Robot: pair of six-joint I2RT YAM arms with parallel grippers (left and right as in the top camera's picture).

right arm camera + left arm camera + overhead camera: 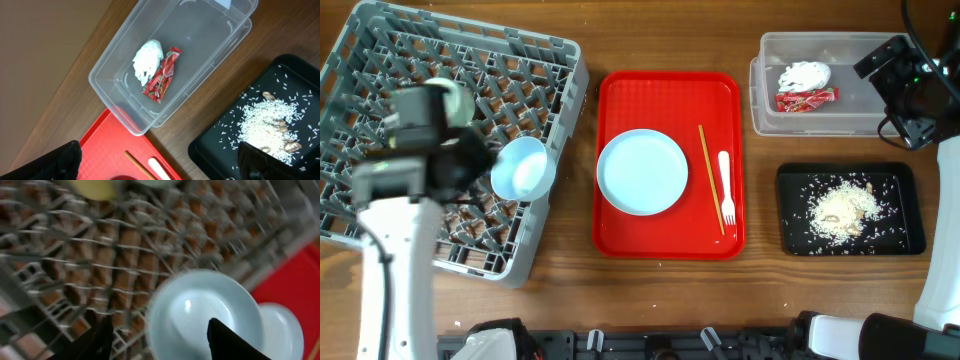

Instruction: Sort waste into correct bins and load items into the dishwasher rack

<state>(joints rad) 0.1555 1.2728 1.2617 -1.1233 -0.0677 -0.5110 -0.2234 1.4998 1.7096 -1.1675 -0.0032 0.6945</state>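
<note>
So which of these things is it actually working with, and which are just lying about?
Part of the job: rack, blue bowl, plate, chopsticks, fork, tub, napkin, wrapper, black tray, rice.
Just lying about: red tray.

The wooden surface (pixel 770 290) carries four things. The grey dishwasher rack (pixel 490 60) sits skewed at the left and the red serving tray (pixel 620 220) in the middle. At the right are the clear tub (pixel 860 70) and, nearer the front edge, the black tray (pixel 795 235).
</note>
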